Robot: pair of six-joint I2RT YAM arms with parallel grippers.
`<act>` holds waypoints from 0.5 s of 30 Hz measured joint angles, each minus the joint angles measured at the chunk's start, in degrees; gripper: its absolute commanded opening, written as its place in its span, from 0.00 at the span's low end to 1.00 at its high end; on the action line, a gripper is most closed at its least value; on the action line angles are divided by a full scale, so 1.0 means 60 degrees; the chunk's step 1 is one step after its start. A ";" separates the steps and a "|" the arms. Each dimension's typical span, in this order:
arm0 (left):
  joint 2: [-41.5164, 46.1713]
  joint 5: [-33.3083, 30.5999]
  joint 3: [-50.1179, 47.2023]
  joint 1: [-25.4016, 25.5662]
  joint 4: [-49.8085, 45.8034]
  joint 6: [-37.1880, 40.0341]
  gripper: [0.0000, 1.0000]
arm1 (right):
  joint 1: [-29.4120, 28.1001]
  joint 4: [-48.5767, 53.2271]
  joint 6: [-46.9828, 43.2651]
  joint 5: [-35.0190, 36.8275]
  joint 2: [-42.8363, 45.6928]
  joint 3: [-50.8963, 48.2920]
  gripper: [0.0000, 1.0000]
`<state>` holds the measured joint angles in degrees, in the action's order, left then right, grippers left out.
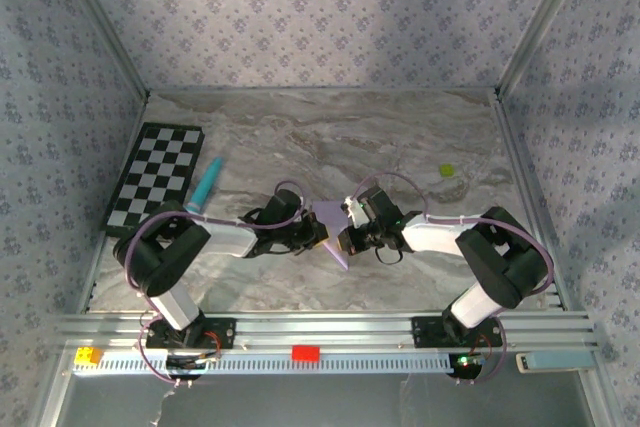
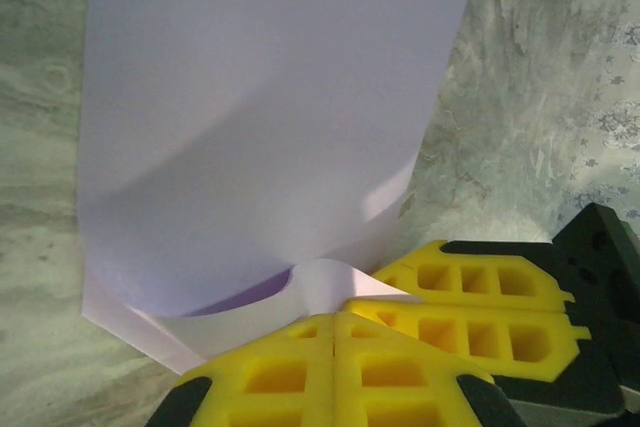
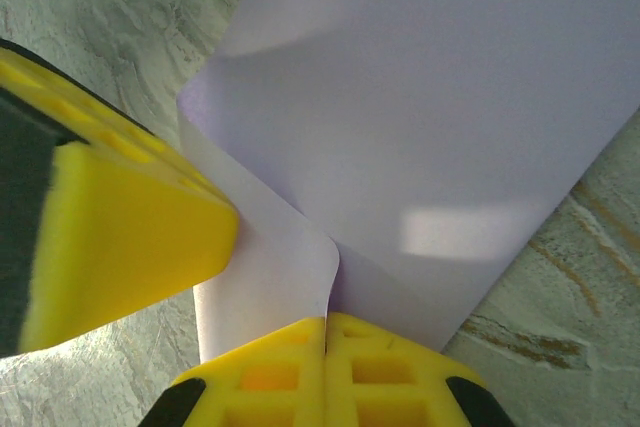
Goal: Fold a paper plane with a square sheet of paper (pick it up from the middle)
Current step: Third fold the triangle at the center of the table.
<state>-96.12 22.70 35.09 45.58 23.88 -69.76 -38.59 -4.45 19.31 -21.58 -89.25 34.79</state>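
The left fingers (image 2: 270, 377) and right fingers (image 3: 380, 372) are both pinched tight on the square sheet of paper (image 1: 330, 227), which is bent over near the middle of the bench (image 1: 300, 137). I think it's an early fold. Next, line up the edges and press flat.

Soft, even overhead light
Wrist views blur close up; a bright patch and curved shadows lie on the square sheet of paper (image 3: 430, 127).

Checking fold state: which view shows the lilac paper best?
Left wrist: the lilac paper is large, with the curl at its near edge clear. Right wrist crops it but still shows a large part, with a folded-over flap; top external gives a small, partly hidden sliver.
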 measured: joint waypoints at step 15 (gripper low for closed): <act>-0.0321 -0.0215 -0.0066 0.0076 0.0036 -0.0040 0.00 | 0.0000 -0.0004 0.0044 -0.0004 0.0000 0.0007 0.07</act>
<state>-98.04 21.41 34.70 46.04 24.10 -70.00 -38.59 -4.47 19.57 -21.61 -89.25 34.83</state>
